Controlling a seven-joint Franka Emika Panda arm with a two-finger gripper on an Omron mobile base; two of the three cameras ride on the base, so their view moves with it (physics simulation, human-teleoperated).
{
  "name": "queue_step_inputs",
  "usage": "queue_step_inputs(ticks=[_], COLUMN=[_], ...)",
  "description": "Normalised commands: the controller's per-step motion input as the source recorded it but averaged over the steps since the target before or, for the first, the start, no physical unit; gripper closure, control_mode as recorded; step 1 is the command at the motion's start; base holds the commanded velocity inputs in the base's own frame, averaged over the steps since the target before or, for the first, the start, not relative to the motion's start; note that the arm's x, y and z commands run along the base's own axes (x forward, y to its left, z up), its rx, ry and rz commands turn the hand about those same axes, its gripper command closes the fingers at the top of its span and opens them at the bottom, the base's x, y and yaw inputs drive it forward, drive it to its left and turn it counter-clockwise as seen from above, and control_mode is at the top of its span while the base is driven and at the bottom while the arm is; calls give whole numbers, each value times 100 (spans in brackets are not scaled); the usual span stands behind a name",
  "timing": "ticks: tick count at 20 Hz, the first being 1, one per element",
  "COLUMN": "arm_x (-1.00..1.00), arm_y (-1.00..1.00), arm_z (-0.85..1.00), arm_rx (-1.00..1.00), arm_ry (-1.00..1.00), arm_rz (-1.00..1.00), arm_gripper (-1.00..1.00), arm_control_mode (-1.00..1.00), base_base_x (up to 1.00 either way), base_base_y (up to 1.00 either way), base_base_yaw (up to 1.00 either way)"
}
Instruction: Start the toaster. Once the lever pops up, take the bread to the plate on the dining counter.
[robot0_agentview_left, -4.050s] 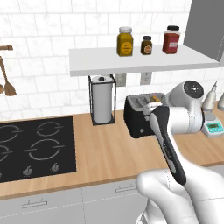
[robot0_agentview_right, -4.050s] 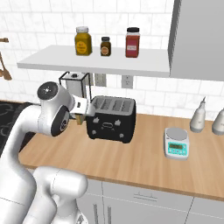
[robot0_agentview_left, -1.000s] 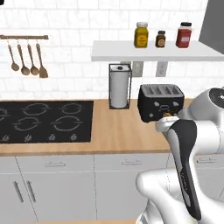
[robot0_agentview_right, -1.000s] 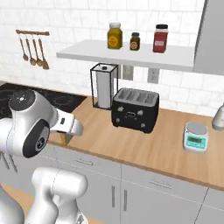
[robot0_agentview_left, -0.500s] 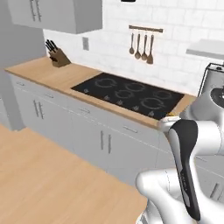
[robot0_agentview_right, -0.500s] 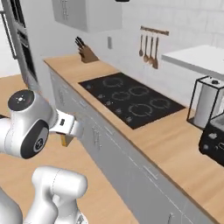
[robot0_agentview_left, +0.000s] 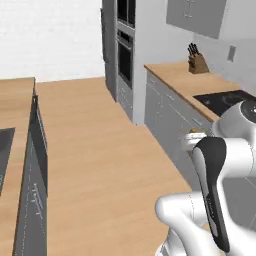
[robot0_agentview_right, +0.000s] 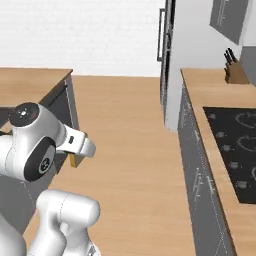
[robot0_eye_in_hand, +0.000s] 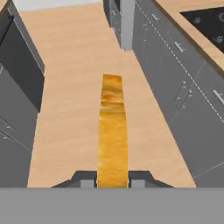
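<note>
Wood-plank kitchen floor runs open ahead of the two-finger dark gripper (robot0_eye_in_hand: 113, 181), with grey cabinet fronts under a light-wood worktop (robot0_agentview_right: 212, 95) off to one side of it and a black hob (robot0_agentview_right: 237, 145) set into that top. Knife block (robot0_agentview_left: 198, 63) sits far along the worktop, well beyond the hand.

Square golden-tan slice of toasted bread (robot0_eye_in_hand: 112, 135) sits edge-on between the two dark fingertips (robot0_eye_in_hand: 87, 179) in the hand view, sticking straight out past them. Jaws are closed down to the slice's thickness, pads touching both faces. In the right base view a tan corner of it hangs just below the white wrist; in the left base view a small tan bit shows at the hand.

Judged step: carrying the bread across the room toward the dining counter. A broad light-wood countertop (robot0_agentview_right: 30, 80) on dark panels lies ahead and to the far side of the gripper from the hob; likely the target, plate not seen here.

To do it well: keep the grip steady, don't squeeze harder, hold the wrist level while the base drives, keep the slice clear of cabinet edges, and find the plate before lowering.
</note>
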Motion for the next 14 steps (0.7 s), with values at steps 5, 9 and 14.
queue_step_inputs(ticks=[5,9,14], arm_x=[0,0,0], arm_y=[0,0,0], arm_z=[0,0,0], arm_rx=[0,0,0], arm_ry=[0,0,0], arm_rz=[0,0,0], arm_gripper=[100,100,100], arm_control_mode=[100,100,100], base_base_x=[-26,-19,-18], base_base_y=[0,0,5], base_base_yaw=[99,89,85])
